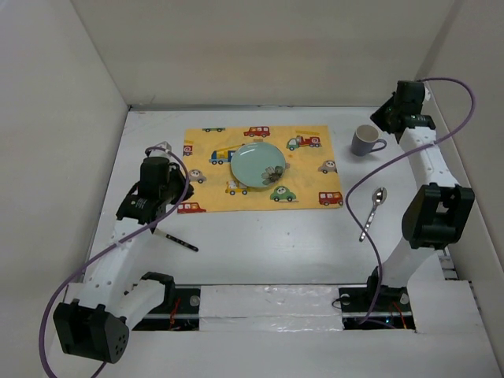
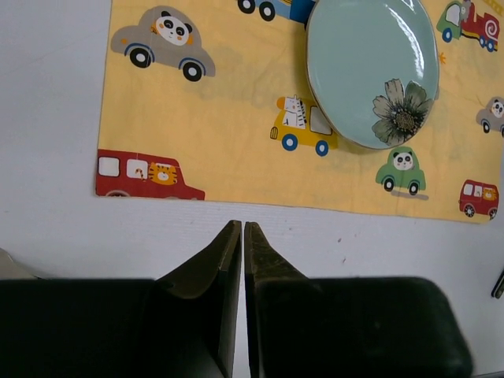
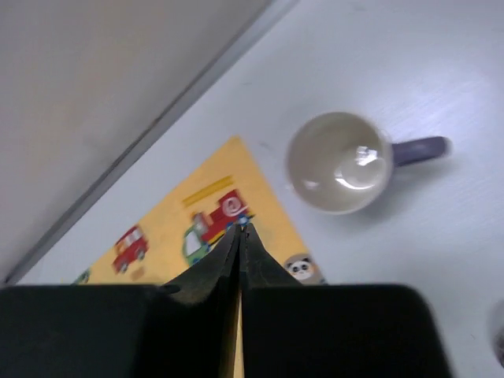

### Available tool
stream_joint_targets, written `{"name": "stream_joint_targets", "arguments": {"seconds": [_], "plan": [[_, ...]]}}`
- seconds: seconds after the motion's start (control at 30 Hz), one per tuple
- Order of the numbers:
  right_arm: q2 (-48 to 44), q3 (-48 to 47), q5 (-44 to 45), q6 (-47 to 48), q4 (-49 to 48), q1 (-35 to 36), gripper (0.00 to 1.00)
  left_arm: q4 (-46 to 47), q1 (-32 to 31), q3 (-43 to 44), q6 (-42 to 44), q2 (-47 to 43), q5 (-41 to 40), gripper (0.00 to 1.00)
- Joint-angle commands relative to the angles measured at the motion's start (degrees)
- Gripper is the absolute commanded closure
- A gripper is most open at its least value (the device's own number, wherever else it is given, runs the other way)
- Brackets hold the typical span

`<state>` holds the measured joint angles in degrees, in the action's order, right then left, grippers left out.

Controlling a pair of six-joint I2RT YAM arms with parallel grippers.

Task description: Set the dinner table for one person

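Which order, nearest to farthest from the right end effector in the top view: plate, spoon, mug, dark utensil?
1. mug, far right, by the right end effector.
2. spoon, near right.
3. plate, centre, on the placemat.
4. dark utensil, near left.

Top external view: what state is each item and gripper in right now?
Placemat: flat on the table.
Plate: right side up on the placemat, empty.
Mug: upright on bare table, looks empty.
Spoon: lying on bare table, right of the placemat.
Dark slim utensil: lying on bare table, off the placemat.
Left gripper: jaws shut, empty.
Right gripper: jaws shut, empty.
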<state>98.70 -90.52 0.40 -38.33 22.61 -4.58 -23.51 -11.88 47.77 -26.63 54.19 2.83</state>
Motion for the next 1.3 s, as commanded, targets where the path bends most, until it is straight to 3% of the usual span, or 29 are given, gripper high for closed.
{"name": "stream_joint_targets", "arguments": {"seconds": [0.0, 0.1, 0.13, 0.33, 0.67, 0.7, 0.8, 1.03, 1.27], "plan": [[5.7, -6.9, 12.5, 2.9, 12.7, -1.0, 0.87, 2.5, 0.1, 0.8, 1.1, 0.2, 0.9, 0.96], [7.4, -7.4, 15.3, 4.0, 13.5, -2.3, 0.54, 3.1, 0.1, 0.6, 1.3, 0.6, 1.3, 0.87], [7.5, -7.0, 15.3, 4.7, 13.0, -3.0, 0.50, 3.3, 0.1, 0.5, 1.3, 0.6, 1.4, 0.84], [13.2, -11.6, 15.2, 5.0, 16.1, -4.2, 0.48, 4.0, 0.1, 0.7, 2.0, 1.7, 2.1, 0.83], [20.4, -16.3, 13.6, 4.6, 18.0, -4.2, 0.64, 4.0, 0.1, 1.1, 2.7, 2.1, 1.8, 0.83], [20.7, -16.6, 13.0, 4.7, 18.2, -4.2, 0.79, 4.0, 0.1, 1.2, 2.7, 2.1, 2.0, 0.83], [20.3, -17.4, 13.1, 4.4, 18.1, -4.2, 1.00, 4.3, 0.1, 1.3, 2.7, 2.5, 2.1, 0.83], [13.1, -19.9, 10.0, 7.2, 13.8, -1.6, 1.00, 4.4, 0.1, 2.6, 3.1, 3.8, 1.5, 0.83], [19.8, -34.0, 8.6, 9.9, 21.1, 6.0, 1.00, 4.9, 0.1, 3.5, 3.1, 5.1, 1.7, 0.83]]}}
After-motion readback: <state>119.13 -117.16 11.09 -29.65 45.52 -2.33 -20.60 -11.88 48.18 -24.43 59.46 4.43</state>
